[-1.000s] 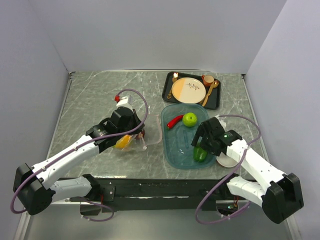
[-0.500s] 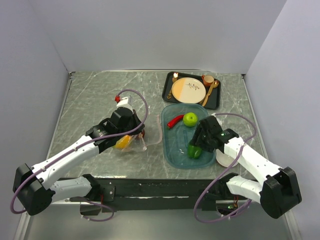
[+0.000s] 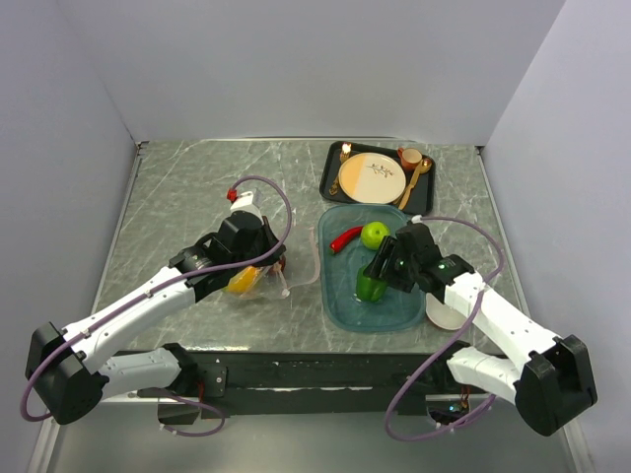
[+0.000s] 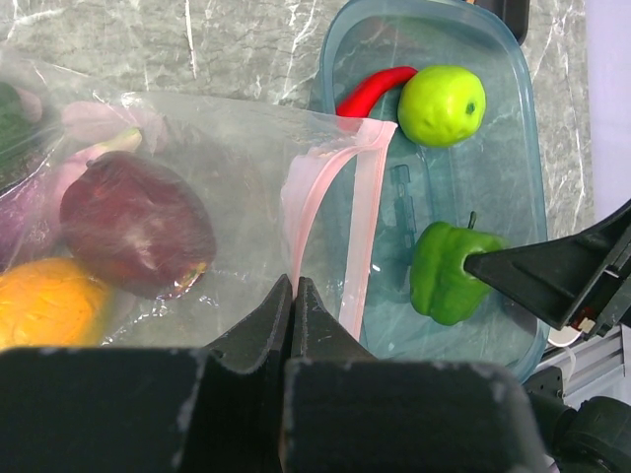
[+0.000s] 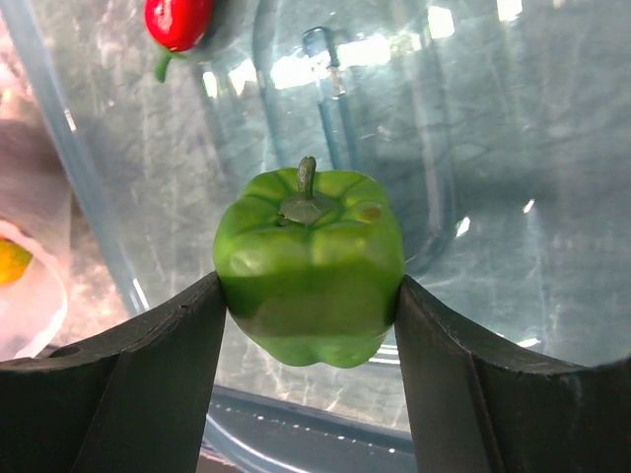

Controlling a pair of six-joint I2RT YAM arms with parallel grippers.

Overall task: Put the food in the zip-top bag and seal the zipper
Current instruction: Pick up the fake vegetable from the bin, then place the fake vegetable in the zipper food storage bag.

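Right now the right jaws clamp a glossy, lobed green pepper (image 5: pixel 308 266) over the translucent teal tray (image 4: pixel 527 148), stem toward its far end; a red chilli (image 4: pixel 370 89) and round lime-green fruit (image 4: pixel 442 103) lie there. The left jaws pinch the floppy clear zip-top bag (image 4: pixel 227 148) on the counter (image 3: pixel 177 197), its pink zipper (image 4: pixel 325 187) running toward the tray, with a purple piece (image 4: pixel 136 236) and an orange piece (image 4: pixel 49 301) inside.

The zip-top bag (image 4: pixel 237 148) is thin clear plastic, wrinkled and shiny. The tray (image 4: pixel 503 168) is smooth translucent teal plastic. The green pepper (image 5: pixel 308 266) looks glossy; the table (image 3: pixel 187 187) looks like grey veined stone
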